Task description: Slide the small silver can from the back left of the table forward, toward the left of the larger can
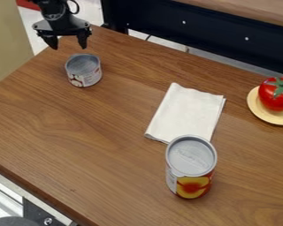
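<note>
The black gripper (69,46) hangs at the upper left, over the table's far left corner, open with nothing between its fingers. Just below it in the view, a short can (83,70) with a grey lid stands upright, apart from the fingertips. A folded white cloth (185,112) lies flat right of the middle. At the cloth's near edge a taller can (191,167) stands upright, with a silver top and a red and yellow label. On the far right a red tomato (277,94) with green leaves rests on a pale yellow plate (257,108).
The brown wooden table (102,132) ends at a slanted near-left edge. A dark blue metal beam (208,33) runs behind its back edge, with a wooden surface (250,9) above. A beige panel (8,44) stands at the far left.
</note>
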